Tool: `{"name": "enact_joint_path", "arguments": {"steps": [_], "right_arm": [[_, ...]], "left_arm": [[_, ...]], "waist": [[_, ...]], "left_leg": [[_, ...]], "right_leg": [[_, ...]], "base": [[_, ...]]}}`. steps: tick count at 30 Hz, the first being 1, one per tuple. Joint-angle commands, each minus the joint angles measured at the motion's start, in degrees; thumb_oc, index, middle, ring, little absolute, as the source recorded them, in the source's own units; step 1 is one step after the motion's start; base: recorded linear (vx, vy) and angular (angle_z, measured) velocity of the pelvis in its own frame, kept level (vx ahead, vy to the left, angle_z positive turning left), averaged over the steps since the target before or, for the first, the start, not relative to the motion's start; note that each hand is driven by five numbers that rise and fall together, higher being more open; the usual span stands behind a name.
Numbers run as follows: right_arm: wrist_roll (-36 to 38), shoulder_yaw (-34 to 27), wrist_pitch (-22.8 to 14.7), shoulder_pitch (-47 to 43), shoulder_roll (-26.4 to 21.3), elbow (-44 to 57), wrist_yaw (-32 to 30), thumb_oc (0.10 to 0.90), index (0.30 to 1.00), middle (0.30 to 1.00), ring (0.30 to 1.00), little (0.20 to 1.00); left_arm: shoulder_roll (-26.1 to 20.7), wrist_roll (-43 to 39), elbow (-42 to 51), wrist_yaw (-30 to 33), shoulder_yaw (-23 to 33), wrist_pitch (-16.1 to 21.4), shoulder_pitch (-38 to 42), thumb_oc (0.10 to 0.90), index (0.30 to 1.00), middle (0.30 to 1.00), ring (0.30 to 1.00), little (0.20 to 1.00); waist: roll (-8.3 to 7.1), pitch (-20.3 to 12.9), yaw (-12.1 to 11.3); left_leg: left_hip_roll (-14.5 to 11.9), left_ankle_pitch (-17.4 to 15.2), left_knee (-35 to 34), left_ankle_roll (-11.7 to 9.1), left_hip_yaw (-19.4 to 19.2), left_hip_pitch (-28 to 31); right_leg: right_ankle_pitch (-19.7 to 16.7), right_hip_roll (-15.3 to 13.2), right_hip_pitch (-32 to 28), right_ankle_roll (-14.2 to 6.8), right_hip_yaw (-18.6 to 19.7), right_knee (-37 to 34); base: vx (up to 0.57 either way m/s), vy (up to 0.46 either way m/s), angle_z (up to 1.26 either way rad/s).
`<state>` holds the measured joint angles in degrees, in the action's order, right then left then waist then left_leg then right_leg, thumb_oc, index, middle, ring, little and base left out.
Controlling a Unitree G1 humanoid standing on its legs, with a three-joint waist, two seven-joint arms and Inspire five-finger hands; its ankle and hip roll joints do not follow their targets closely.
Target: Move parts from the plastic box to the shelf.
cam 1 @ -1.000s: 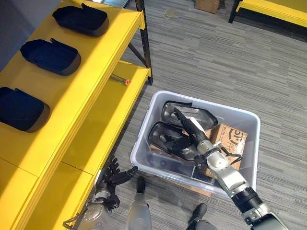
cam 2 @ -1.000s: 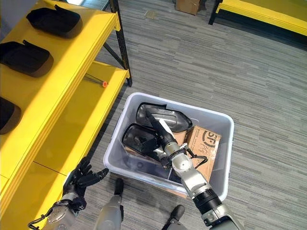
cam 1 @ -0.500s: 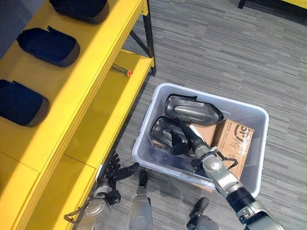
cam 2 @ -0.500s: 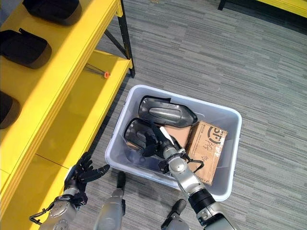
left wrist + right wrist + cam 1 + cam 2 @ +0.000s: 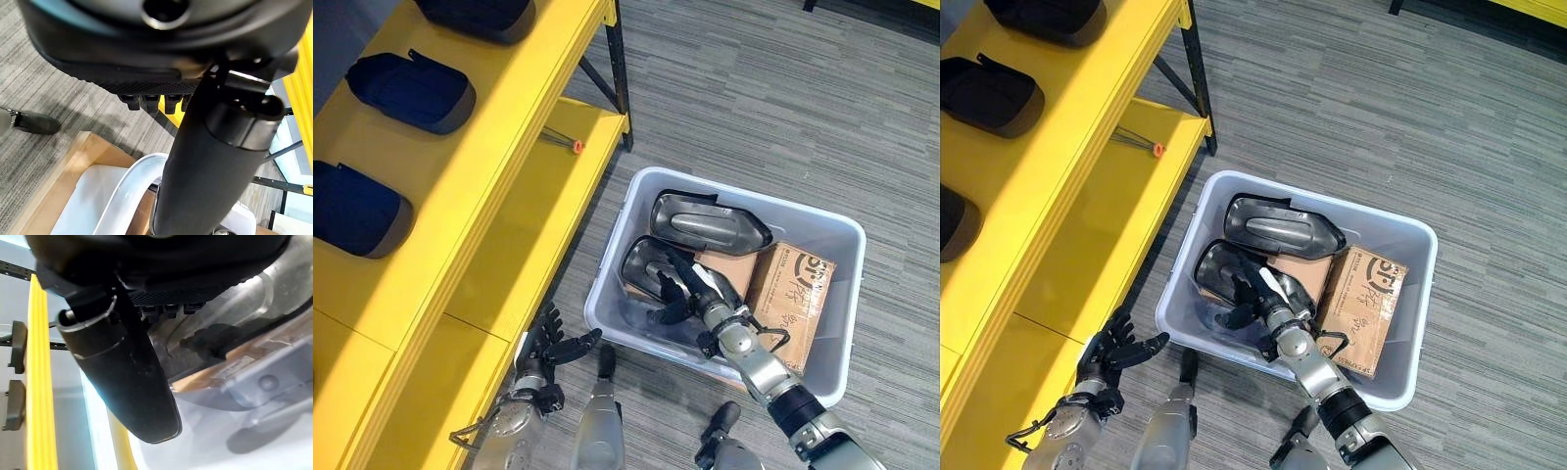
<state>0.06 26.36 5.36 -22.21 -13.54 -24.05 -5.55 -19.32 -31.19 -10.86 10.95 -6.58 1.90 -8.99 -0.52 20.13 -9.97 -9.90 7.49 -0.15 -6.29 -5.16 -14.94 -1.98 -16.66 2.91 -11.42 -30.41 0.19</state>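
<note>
Presently: right hand [image 5: 677,290], fingers spread, over nearer grey moulded part [image 5: 641,266] inside translucent plastic box [image 5: 622,331], beside cardboard carton [image 5: 795,290]. Left hand [image 5: 548,349], fingers splayed, empty, near yellow shelf [image 5: 524,147] holding dark parts [image 5: 409,88].

Grey striped carpet floor [image 5: 773,108], yellow rack [image 5: 499,211] with black upright [image 5: 615,69]

Workshop: yellow shelf [image 5: 499,147], parts box [image 5: 822,357].

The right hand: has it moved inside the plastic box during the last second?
Yes. The right hand has come down towards the near part, measured against the cardboard box.
</note>
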Motion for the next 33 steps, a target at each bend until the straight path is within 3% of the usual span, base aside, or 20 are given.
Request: {"name": "enact_joint_path", "arguments": {"steps": [1,17,26,29,33], "right_arm": [[-1.1,0.9,-3.8,-6.7,1.8,2.5,-1.1,0.9,1.0,1.0,1.0,1.0],[-5.2,1.1,-3.1,-8.1,1.5,-5.0,-2.9,0.9,1.0,1.0,1.0,1.0],[-18.0,3.0,-3.5,-10.5,-5.4,-6.5,-1.9,0.9,1.0,1.0,1.0,1.0],[-25.4,5.2,-4.4,-12.2,-9.4,-6.4,-0.5,0.9,1.0,1.0,1.0,1.0],[-29.0,7.2,-5.5,-13.2,-12.5,-5.3,1.6,0.9,1.0,1.0,1.0,1.0]], "left_arm": [[-3.8,-0.1,5.0,1.1,2.0,5.1,1.1,0.9,1.0,1.0,1.0,1.0],[-3.6,-0.3,5.0,1.9,1.2,6.0,1.8,0.9,1.0,1.0,1.0,1.0],[-3.2,-0.6,5.2,1.1,1.3,7.0,2.4,0.9,1.0,1.0,1.0,1.0],[-3.1,-0.8,5.3,0.0,1.5,7.5,2.4,0.9,1.0,1.0,1.0,1.0],[-3.1,-1.2,5.2,-1.1,1.6,7.7,2.7,0.9,1.0,1.0,1.0,1.0]], "waist": [[-1.66,2.4,-0.7],[-1.8,3.9,-0.9],[-2.35,4.7,-0.6],[-2.82,4.9,-0.6],[-3.23,5.0,-0.5]], "left_leg": [[-0.8,-6.6,4.4,1.0,-0.7,0.7],[-0.7,-6.4,4.2,1.1,-0.9,-0.1],[-0.8,-6.5,4.3,1.1,-0.9,-0.6],[-0.8,-6.6,4.3,1.1,-0.9,-0.6],[-0.9,-6.6,4.2,1.0,-1.0,-0.5]], "right_leg": [[-1.2,-2.2,1.6,0.3,2.8,1.8],[-1.6,-2.3,2.7,0.1,3.0,2.0],[-1.6,-2.1,3.4,0.0,3.2,2.2],[-1.5,-1.9,3.7,-0.1,3.5,2.3],[-1.5,-1.9,3.8,-0.1,3.7,2.3]], "base": [[0.0,0.0,0.0],[0.0,0.0,0.0],[0.0,0.0,0.0],[0.0,0.0,0.0],[0.0,0.0,0.0]]}}
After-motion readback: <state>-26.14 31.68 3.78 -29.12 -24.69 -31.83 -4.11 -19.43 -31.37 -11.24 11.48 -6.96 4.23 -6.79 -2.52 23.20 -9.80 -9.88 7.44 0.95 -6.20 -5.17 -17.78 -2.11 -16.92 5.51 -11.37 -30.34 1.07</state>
